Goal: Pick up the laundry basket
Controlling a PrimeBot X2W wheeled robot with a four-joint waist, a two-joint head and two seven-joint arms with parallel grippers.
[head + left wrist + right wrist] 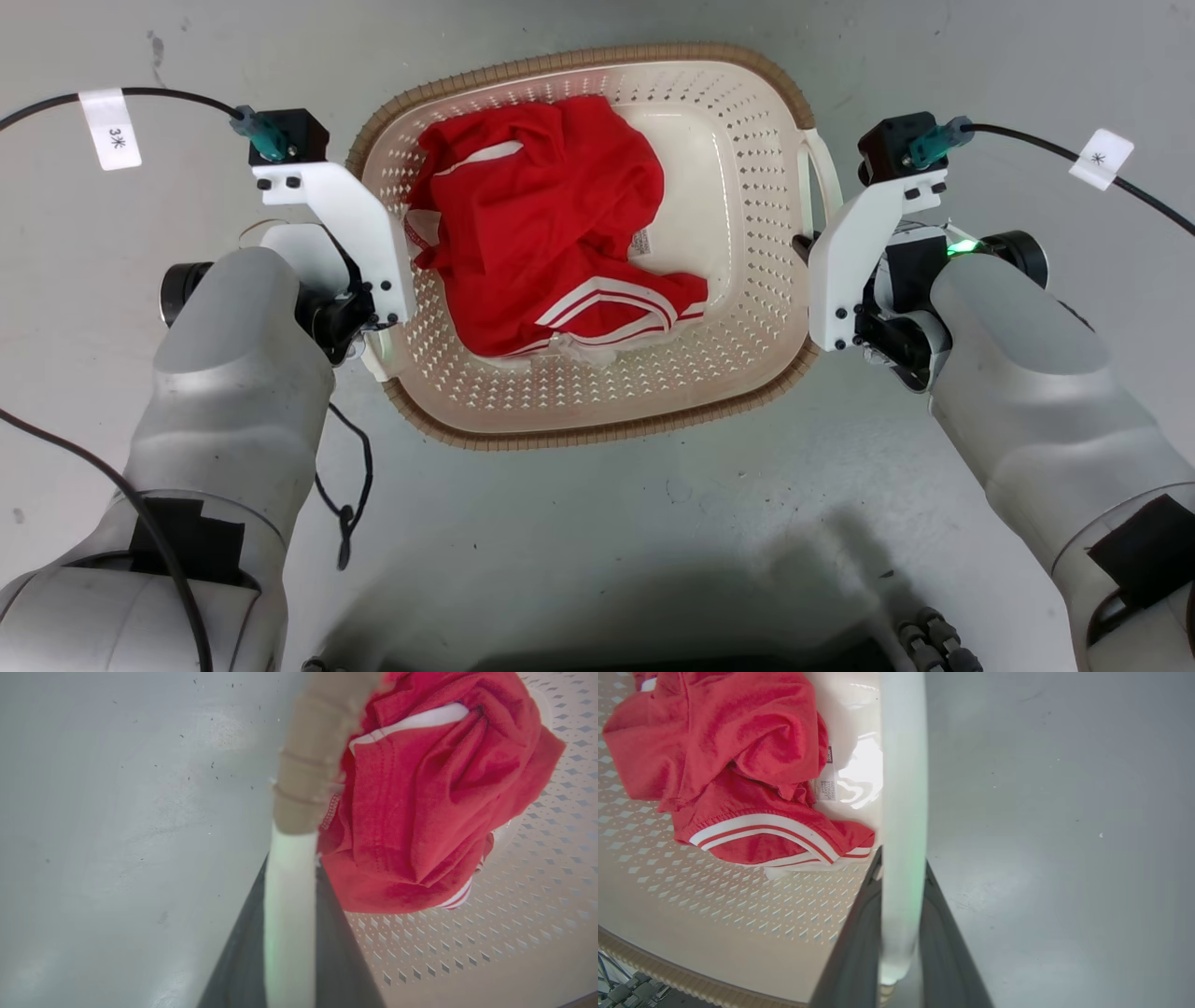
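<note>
The laundry basket sits in the middle of the head view, over the grey floor and between the robot's two pale forearms. Whether it rests on the floor or hangs just above it, I cannot tell. It holds a crumpled red garment with white stripes, lying toward the robot's left side and leaving the cream bottom bare on the right.

The left gripper is clamped on the basket's left handle — in the left wrist view the white bar runs up between the two dark fingers, touching both, and meets the brown rim above. The red cloth shows just to the right of it, inside the perforated wall.

The right gripper grips the right handle the same way — its fingers press on either side of the white bar, with the basket's inside and the garment's label to the left and bare floor to the right.

A black cable with a white tag runs from each wrist camera. A small green light glows on the right wrist.
</note>
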